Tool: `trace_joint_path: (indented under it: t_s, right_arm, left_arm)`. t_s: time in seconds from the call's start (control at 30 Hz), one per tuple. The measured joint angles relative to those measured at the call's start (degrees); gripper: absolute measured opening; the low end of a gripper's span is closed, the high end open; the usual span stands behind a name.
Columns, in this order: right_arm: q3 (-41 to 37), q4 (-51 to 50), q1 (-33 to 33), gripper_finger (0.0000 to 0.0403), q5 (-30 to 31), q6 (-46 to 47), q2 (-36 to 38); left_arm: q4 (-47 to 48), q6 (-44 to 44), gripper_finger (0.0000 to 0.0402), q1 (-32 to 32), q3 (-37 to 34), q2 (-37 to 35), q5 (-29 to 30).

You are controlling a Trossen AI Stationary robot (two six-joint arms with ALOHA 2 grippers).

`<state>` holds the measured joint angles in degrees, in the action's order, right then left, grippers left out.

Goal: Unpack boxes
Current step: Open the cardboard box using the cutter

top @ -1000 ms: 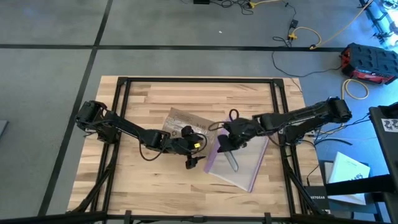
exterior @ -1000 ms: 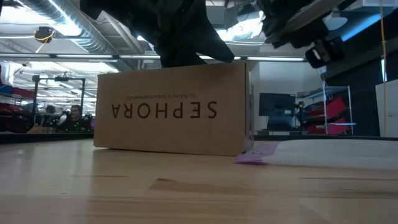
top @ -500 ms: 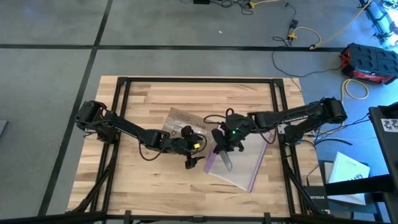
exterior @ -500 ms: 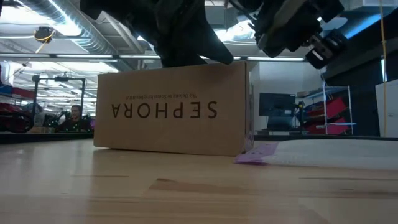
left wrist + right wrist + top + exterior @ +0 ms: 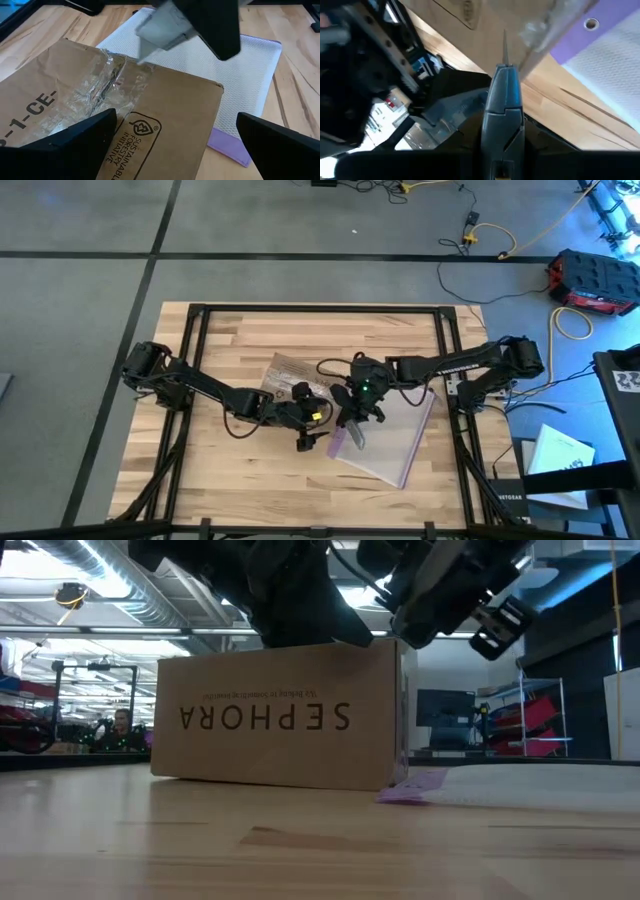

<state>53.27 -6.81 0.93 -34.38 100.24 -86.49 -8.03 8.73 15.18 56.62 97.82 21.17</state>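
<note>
A brown cardboard box [image 5: 290,377] with upside-down "SEPHORA" lettering [image 5: 265,717] rests on its base at the table's middle. Its top [image 5: 150,115] has a clear taped seam. My left gripper [image 5: 174,120] is wide open over the box's near right corner, one finger on each side. My right gripper [image 5: 357,410] is just right of the box, shut on a small grey knife-like tool [image 5: 502,100]. The tool's thin blade [image 5: 504,47] points at the box's top edge, and its tip [image 5: 142,55] shows by the taped seam. My left gripper is open around the box's corner; whether a finger touches the cardboard, I cannot tell. My right gripper pinches the tool's grey handle [image 5: 502,135] between its two fingers, which lie along the tool. It slants down from the table's right side. The tool is lifted clear of the table; whether the blade touches the box, I cannot tell.
A clear mesh bag [image 5: 400,445] with a purple zip edge [image 5: 227,145] lies flat on the table right of the box, under my right arm. A black frame rail [image 5: 320,308] runs around the wooden table [image 5: 240,470].
My right gripper has moved toward the table's left edge and a little down, from above the bag to the box's right side. It has rolled its wrist and carried the grey tool along. The box and bag have stayed put.
</note>
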Motion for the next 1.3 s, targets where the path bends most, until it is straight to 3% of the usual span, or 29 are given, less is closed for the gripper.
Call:
trace_joint_path:
  t_s: [0.23, 1.3]
  right_arm:
    - [0.7, -6.1, 0.1, 0.0051, -1.0, -1.6, 0.2]
    - [2.6, -12.5, -2.6, 0.0051, 2.8, -7.3, 0.1]
  left_arm:
    - [0.0, 0.0, 0.04, 0.0, 0.0, 0.0, 0.0]
    - [-0.1, -1.4, 0.04, -0.3, 0.0, 0.1, 0.2]
